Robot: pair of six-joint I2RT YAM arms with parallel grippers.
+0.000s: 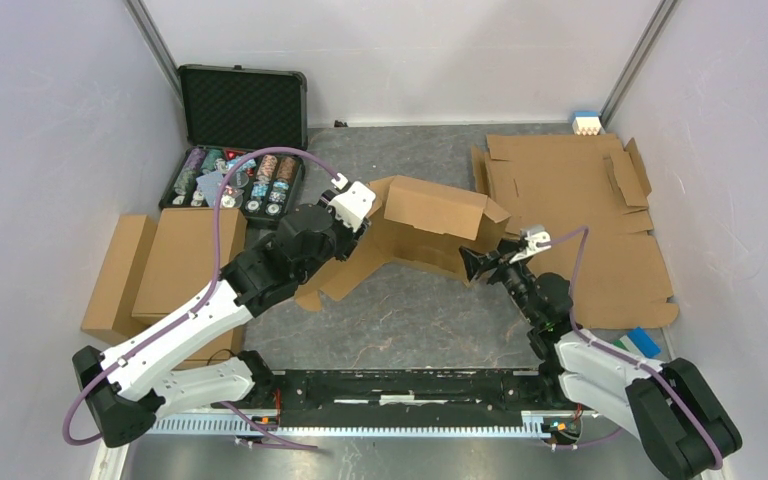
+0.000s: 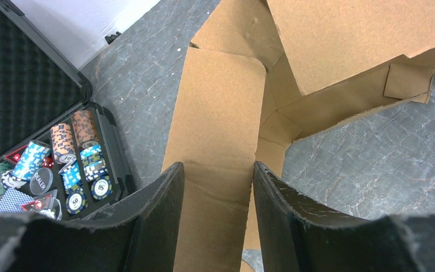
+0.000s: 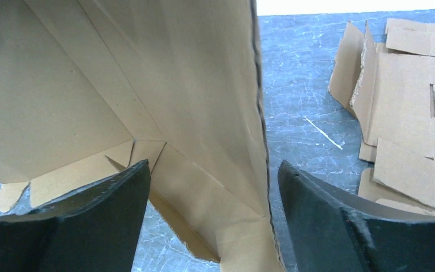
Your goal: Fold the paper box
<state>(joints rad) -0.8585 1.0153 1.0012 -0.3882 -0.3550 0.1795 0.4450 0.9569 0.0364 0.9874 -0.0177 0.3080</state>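
The paper box (image 1: 430, 225) is a half-folded brown cardboard sheet in the middle of the table, with one wall standing and flaps spread towards the left. My left gripper (image 1: 360, 215) is at its left end. In the left wrist view its fingers (image 2: 218, 167) stand partly apart astride a long flap (image 2: 221, 102), and a thin gap shows at the right finger. My right gripper (image 1: 475, 262) is at the box's right end, open wide (image 3: 212, 164). The upright wall's edge (image 3: 257, 113) runs between its fingers, nearer the right one, with neither finger touching it.
An open black case of poker chips (image 1: 240, 150) sits at the back left. Folded cardboard boxes (image 1: 160, 270) lie left of the left arm. Flat cardboard sheets (image 1: 580, 210) cover the right side. A small blue and white item (image 1: 586, 122) is at the back right. A blue piece (image 1: 645, 342) lies near the right arm.
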